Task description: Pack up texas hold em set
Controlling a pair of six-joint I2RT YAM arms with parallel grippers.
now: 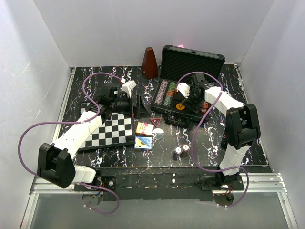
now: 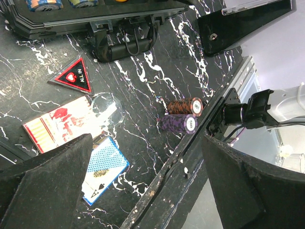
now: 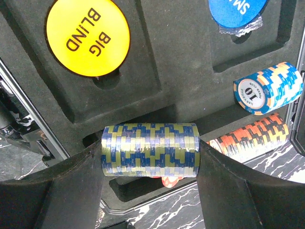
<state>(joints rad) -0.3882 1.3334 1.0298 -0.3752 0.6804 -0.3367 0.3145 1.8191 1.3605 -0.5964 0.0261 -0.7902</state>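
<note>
ok so the chip stack is olive-yellow with blue stripes. the big blind button is bright yellow, black letters. 10 chips are blue, orange and white; orange chips have dark stripes. one red-and-white card box, one blue card box. table is black marble, white veins. chessboard black-and-white checks, metronome brown.

One open case, two card boxes, two loose chip rolls, one chessboard, one brown metronome

A black-and-white chessboard is laid on the left of the white-veined black table; a brown pyramid metronome is stood upright at its far edge.
</note>
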